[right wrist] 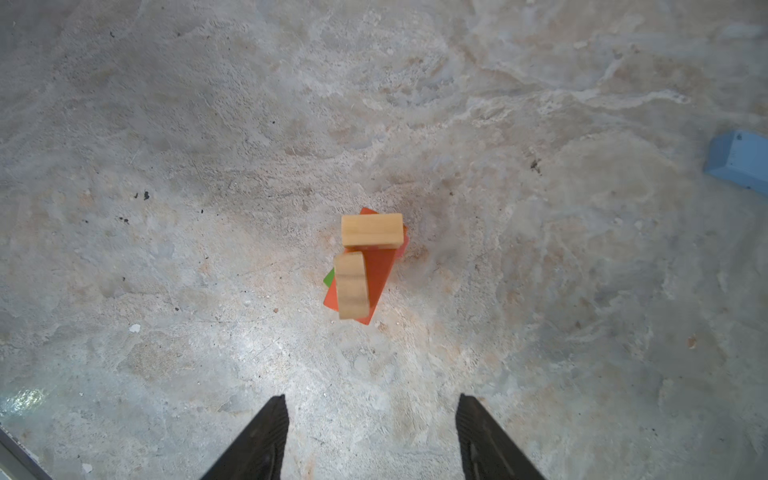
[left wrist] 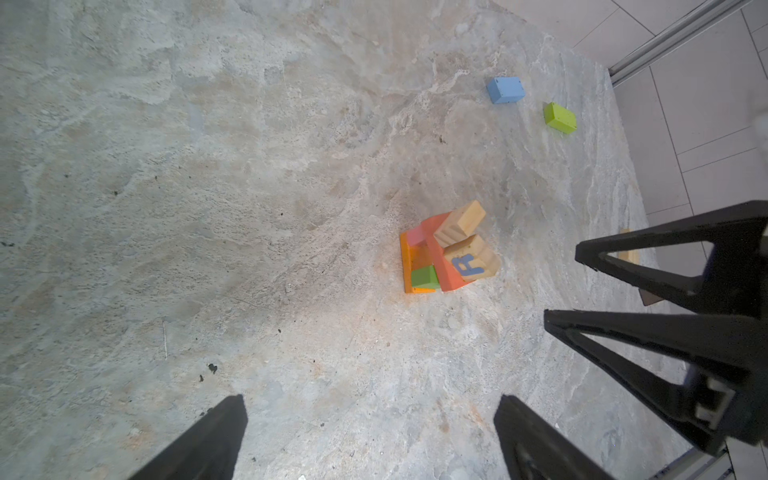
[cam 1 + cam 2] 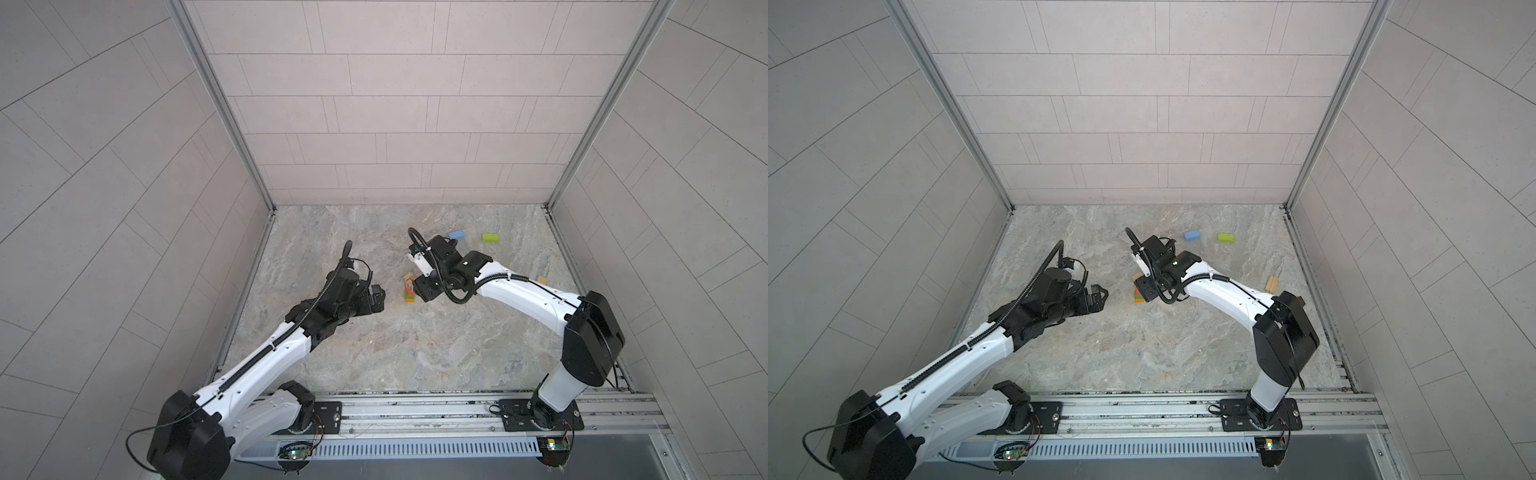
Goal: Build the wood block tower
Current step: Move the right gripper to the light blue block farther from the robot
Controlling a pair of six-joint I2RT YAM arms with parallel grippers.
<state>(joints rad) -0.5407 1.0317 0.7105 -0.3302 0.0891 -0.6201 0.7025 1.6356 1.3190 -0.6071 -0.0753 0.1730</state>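
Observation:
The tower (image 2: 444,255) is a low stack near the table's middle: orange base, pink and green blocks, a red-orange plank, and two tan blocks on top at different angles, one lettered R. From above it shows as tan over red-orange (image 1: 365,266). My right gripper (image 1: 372,399) hangs open above and just beside it with nothing between its fingers; both black fingers (image 2: 615,332) stand apart from the stack. My left gripper (image 2: 372,399) is wide open and empty, to the left of the tower (image 3: 410,289) in both top views.
Loose wood blocks lie toward the back right: a blue one (image 3: 456,235) and a lime one (image 3: 491,237). A tan block (image 3: 541,279) rests near the right wall, beside the right arm. The enclosure walls bound the marble table (image 3: 374,353) on three sides.

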